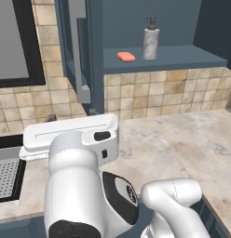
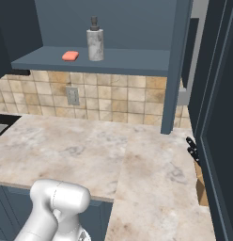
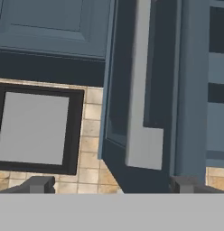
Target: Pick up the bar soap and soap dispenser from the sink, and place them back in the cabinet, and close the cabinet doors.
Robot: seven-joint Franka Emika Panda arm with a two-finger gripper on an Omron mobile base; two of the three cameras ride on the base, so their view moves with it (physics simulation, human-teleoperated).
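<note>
The salmon bar soap (image 1: 126, 56) (image 2: 70, 55) lies on the blue shelf (image 1: 182, 56) of the open cabinet. The white-grey soap dispenser (image 1: 151, 39) (image 2: 95, 39) stands upright just right of it. The left cabinet door (image 1: 71, 42) is swung open, edge-on, with its long silver handle (image 1: 77, 51) (image 3: 142, 90). The right cabinet door (image 2: 217, 108) is also open. My gripper (image 3: 113, 184) is open and empty, facing the left door's handle from close by, with one fingertip to either side of the door's lower edge. My white hand (image 1: 71, 134) sits below that door.
The sink's grey perforated tray (image 1: 5, 176) shows at the far left. A black-framed window (image 1: 15, 42) (image 3: 35, 128) is left of the cabinet. Marbled counter (image 2: 90, 146) spreads under the shelf. A wall socket (image 2: 72, 96) and dark knife handles (image 2: 192, 148) are nearby.
</note>
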